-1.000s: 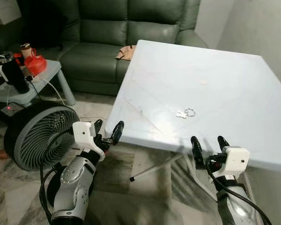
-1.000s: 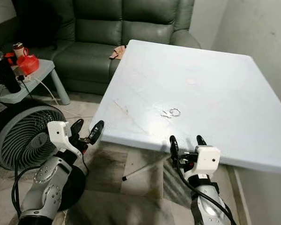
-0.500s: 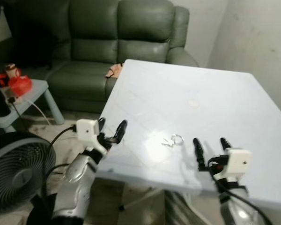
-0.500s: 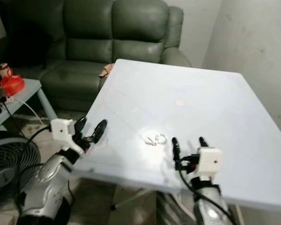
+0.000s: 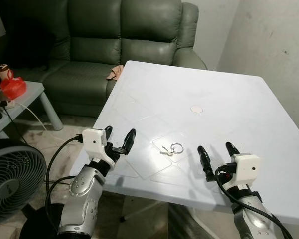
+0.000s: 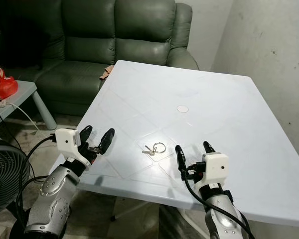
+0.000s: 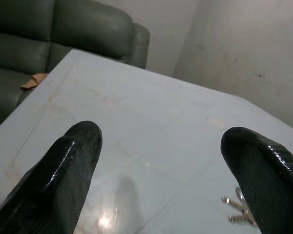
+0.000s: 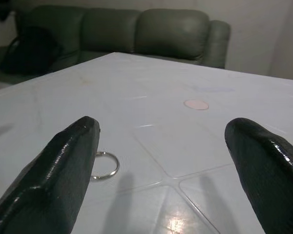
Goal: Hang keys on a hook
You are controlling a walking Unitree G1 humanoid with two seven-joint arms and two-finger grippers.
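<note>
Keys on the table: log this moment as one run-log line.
keys: flat on white table, ungrasped | left gripper: open, at near edge | right gripper: open, beside keys | hook: unseen

keys [image 8: 103, 165] just left of right tool [image 8: 168, 170]

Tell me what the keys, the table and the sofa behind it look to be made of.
Keys: metal, probably steel; thin, silvery, with a bright ring. Table: likely white moulded plastic, glossy; it reflects a light spot and shows faint moulded panel lines. Sofa: dark green leather or faux leather; smooth padded cushions with a dull sheen.
</note>
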